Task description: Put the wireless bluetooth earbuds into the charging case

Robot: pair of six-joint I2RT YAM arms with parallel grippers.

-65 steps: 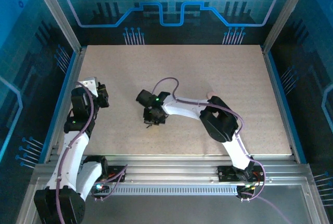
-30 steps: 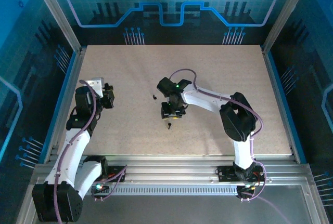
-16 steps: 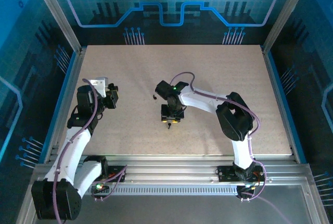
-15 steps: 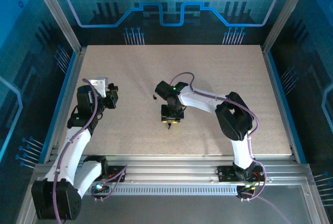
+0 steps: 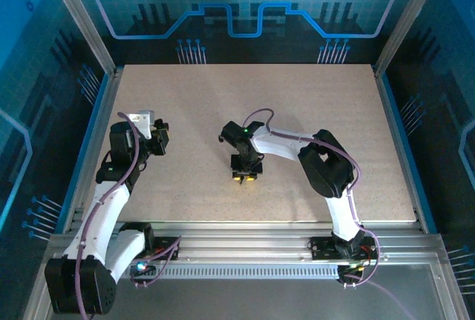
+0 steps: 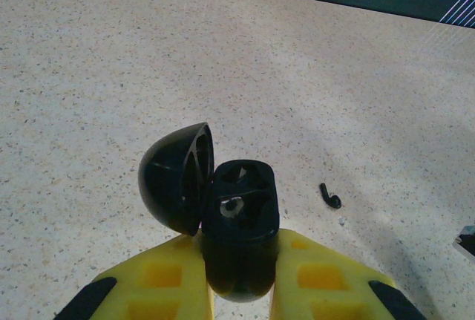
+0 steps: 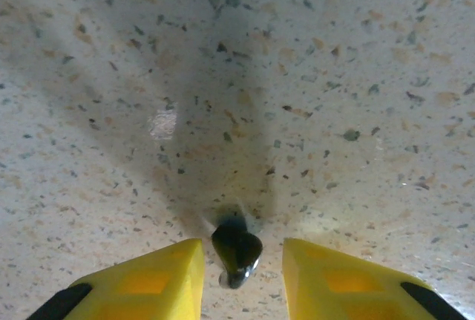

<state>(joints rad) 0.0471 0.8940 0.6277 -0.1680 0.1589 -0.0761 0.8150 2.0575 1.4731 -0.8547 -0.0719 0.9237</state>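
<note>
Right pincer [image 5: 245,178] stands spread over a small glossy black earbud [image 7: 237,249]. Its two yellow fingers [image 7: 148,279] sit at the bud's 9 and 3 o'clock, with a sliver of surface showing on each side, narrower at 9 o'clock. No contact can be made out. The bud, slightly blurred, lies in the pincer's shadow on the speckled beige stone-look worktop [image 7: 334,75]. From overhead, this spot is a little toward 6 o'clock of the worktop's middle.

A second black earbud [image 6: 330,197], a thin curved stem with a small bulb, lies loose on the worktop. In the left wrist view it is at about 3 o'clock of the charging case, near it but apart.

The black rounded plastic charging case [image 6: 239,220] is pinched by the left pincer [image 6: 241,253], with yellow pads pressed to its sides at 9 and 3 o'clock. Its black domed lid [image 6: 172,179] is swung open toward 9 o'clock, hollow side facing the case. The case's mouth faces the camera and shows dark moulded wells with a pale glint at the centre. Whether anything sits in them cannot be told.

From overhead, the left pincer is out toward the worktop's 9 o'clock edge, well apart from the right pincer.
</note>
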